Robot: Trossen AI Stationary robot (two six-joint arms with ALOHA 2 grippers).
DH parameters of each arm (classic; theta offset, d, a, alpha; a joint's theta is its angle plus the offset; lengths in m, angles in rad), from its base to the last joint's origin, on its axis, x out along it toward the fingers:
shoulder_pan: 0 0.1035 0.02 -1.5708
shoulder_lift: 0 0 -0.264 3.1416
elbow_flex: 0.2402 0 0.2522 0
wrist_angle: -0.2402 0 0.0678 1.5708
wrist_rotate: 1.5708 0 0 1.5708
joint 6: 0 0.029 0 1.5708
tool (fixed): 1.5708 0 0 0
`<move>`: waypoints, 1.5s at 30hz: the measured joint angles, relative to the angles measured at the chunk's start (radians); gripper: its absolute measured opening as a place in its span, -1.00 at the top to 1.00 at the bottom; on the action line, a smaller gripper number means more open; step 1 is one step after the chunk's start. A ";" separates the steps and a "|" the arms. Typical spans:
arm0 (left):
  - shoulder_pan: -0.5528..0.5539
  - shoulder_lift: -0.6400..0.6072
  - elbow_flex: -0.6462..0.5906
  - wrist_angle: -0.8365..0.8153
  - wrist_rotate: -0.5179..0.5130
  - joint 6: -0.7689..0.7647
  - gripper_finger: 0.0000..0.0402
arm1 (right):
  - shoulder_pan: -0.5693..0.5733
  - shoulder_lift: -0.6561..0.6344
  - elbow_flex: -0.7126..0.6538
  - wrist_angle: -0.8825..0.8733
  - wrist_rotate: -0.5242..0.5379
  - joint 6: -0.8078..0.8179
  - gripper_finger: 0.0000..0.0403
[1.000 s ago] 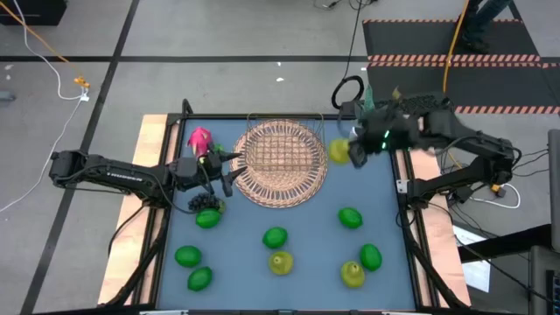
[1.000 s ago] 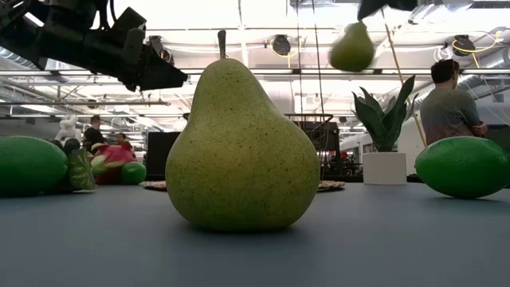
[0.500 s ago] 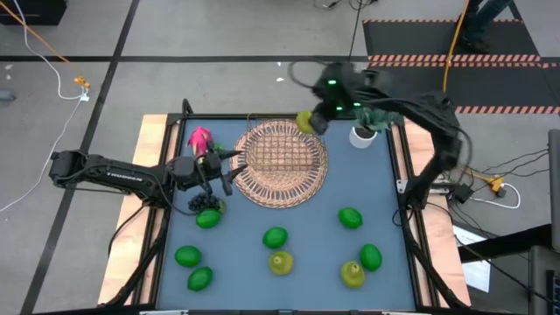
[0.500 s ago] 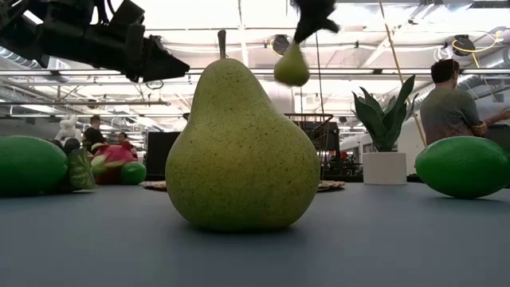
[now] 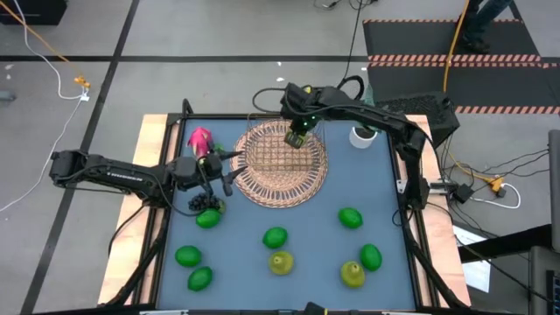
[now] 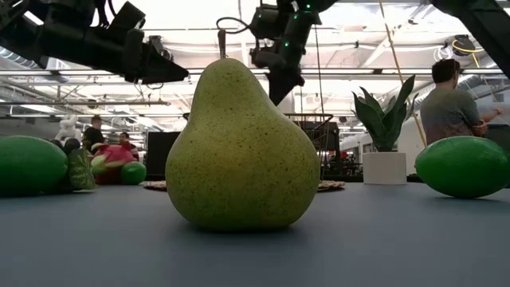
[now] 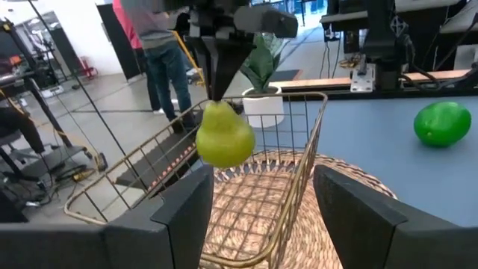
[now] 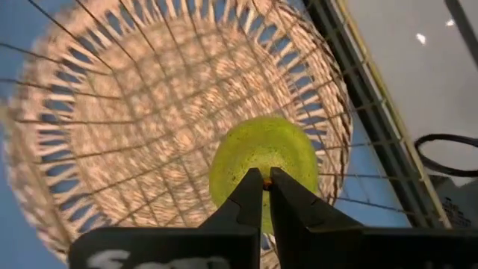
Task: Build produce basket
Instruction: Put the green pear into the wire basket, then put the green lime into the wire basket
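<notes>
**Presently: one pear hung by its stem over the basket**

Nearest, a large pear [image 6: 242,147] stands on the blue table [image 5: 315,254], limes [image 5: 275,237] around it. Beyond, the left gripper [image 5: 216,174] waits beside the mat [image 5: 311,188], fingers apart, empty. Farther, the right gripper [image 5: 295,133] pinches shut on the stem of a small pear [image 7: 224,135] above the basket [image 7: 299,161]. Likely light, rigid and smooth; the stem looks the surest hold.

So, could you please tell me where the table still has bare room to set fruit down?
Free: blue table between the wicker mat and the plant pot, down to the nearest lime. Crowded: the front rows of limes and pears, and the left claw by the grapes and dragon fruit.
</notes>
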 joint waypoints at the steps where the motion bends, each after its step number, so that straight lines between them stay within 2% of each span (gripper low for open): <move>1: 0.000 0.000 0.000 -0.006 0.000 -0.001 -0.16 | 0.000 -0.001 -0.015 0.004 -0.001 0.001 0.98; 14: 0.000 0.000 0.000 -0.019 0.000 -0.025 -0.16 | 0.003 -0.010 -0.216 0.078 0.026 0.037 0.97; 27: 0.000 0.000 0.000 -0.013 0.000 0.024 -0.16 | 0.003 -0.014 -0.236 0.074 0.027 0.063 0.94; 30: 0.000 0.000 0.000 -0.010 0.000 0.027 -0.16 | 0.002 -0.013 -0.237 0.075 0.027 0.064 0.84; 35: 0.000 0.000 0.000 -0.009 0.000 0.028 -0.16 | 0.002 -0.063 -0.240 0.064 0.032 0.070 0.54; 41: 0.000 0.000 0.000 -0.007 -0.001 0.027 -0.16 | 0.023 -0.210 -0.240 0.072 0.080 0.092 0.16; 45: 0.008 0.000 0.000 -0.008 -0.001 0.016 -0.16 | 0.076 -0.326 -0.239 0.082 0.087 0.110 0.00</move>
